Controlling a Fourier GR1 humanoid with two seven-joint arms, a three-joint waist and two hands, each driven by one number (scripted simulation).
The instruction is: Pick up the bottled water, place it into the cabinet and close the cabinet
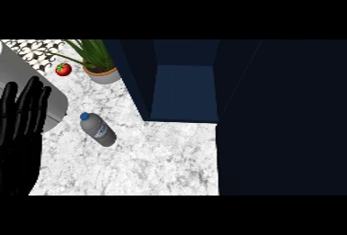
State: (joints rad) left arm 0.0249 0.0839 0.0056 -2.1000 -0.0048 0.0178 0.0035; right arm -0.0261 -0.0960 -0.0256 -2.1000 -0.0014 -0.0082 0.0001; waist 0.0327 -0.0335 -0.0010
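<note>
Here, the dark blue cabinet [183, 92] stands open on the white marbled counter [156, 160]. My black left hand [20, 124] rests at the left edge, fingers straight and up, holding nothing. The grey blue-capped water bottle [99, 130] stands upright between them, cap on top, base down.

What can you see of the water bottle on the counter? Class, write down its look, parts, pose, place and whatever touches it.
The water bottle is grey and looks like plastic, with a blue cap at its upper-left end and a pale label with blue marks round its middle. It seems to stand upright on the speckled white counter, slanting in the view with its base toward the lower right. It sits left of the open dark blue cabinet and below the potted plant. Only the counter touches it; no hand does.
</note>
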